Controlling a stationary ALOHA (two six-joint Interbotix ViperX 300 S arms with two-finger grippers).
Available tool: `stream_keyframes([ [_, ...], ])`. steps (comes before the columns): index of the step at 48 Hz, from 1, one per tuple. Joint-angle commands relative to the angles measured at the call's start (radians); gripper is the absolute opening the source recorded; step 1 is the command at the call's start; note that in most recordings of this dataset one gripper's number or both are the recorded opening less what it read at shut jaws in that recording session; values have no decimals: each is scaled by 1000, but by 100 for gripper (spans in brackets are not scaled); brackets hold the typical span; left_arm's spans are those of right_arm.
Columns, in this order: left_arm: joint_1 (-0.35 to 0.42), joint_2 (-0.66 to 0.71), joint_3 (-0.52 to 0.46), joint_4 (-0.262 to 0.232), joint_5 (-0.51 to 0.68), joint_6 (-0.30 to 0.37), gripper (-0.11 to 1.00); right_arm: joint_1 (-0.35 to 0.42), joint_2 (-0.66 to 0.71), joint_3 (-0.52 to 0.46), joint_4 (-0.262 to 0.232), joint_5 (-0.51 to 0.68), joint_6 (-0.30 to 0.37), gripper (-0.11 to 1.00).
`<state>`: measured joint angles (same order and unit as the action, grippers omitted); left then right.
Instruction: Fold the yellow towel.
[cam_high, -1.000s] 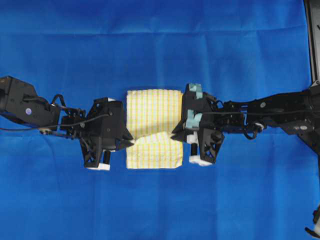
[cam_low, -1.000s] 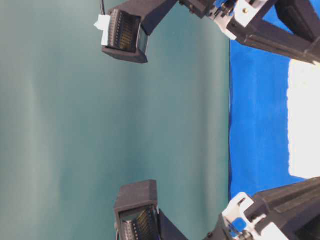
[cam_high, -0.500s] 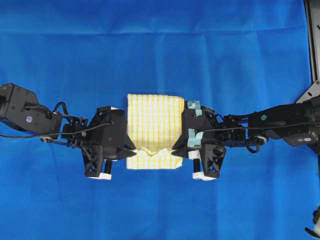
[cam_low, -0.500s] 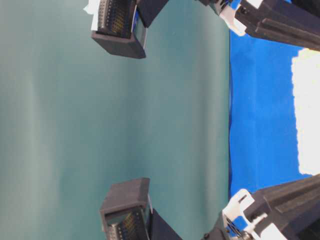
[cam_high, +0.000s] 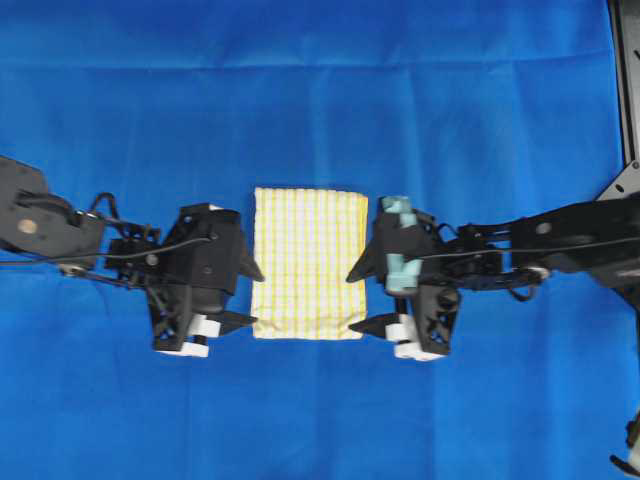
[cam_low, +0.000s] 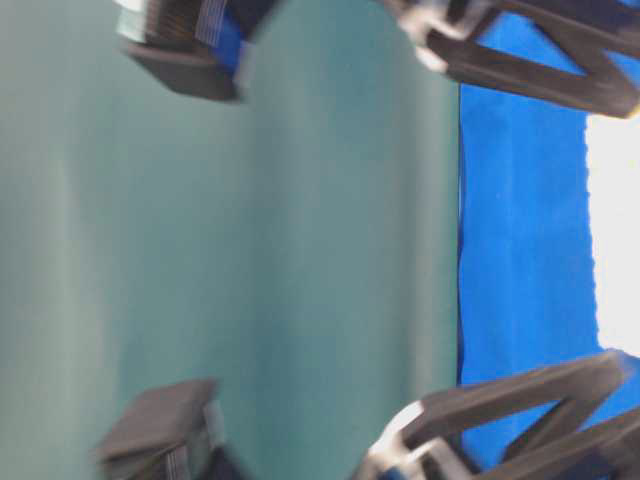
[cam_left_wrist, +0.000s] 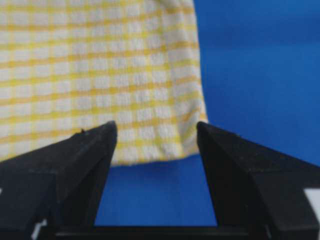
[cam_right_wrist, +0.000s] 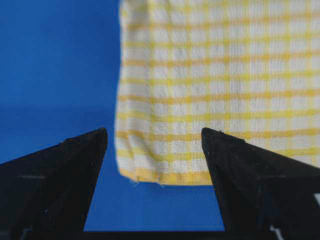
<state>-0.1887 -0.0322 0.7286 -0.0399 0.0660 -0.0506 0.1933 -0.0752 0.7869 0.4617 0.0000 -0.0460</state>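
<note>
Blue cloth (cam_high: 320, 110): we see it spread under everything.
Yellow towel (cam_high: 307, 262): folded into a flat rectangle, lying on the blue cloth between our two grippers.
Left gripper (cam_high: 247, 296): just left of the towel, fingers spread, grasping nothing.
Right gripper (cam_high: 360, 300): just right of the towel, fingers spread, grasping nothing.

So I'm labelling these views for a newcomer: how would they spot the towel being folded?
Start from the blue cloth covering the whole table. At its middle, between the two black grippers, lies the yellow towel, a flat folded rectangle. It is the only checked thing there, white with fine yellow stripes.
</note>
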Motion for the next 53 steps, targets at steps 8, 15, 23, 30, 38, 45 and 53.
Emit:
stream_keyframes([
  [8, 3, -193, 51, -3, 38, -8, 56, -9, -213, 67, -49, 9, -2, 75],
  [15, 2, -302, 112, -2, 25, -8, 56, -21, -341, 141, -64, 9, -2, 75],
  [23, 5, -453, 212, -2, -61, 2, 56, -44, -485, 215, -92, 11, -2, 75],
  [30, 14, -583, 296, -2, -95, 2, 56, -67, -603, 270, -126, 23, -2, 75],
  [38, 54, -701, 397, 0, -117, 3, 56, -114, -747, 357, -143, 25, -2, 75],
  [45, 78, -798, 482, -2, -172, 3, 56, -133, -873, 430, -144, 23, -2, 75],
  [53, 92, -913, 557, 0, -179, 3, 56, -141, -951, 485, -144, 23, -2, 75],
])
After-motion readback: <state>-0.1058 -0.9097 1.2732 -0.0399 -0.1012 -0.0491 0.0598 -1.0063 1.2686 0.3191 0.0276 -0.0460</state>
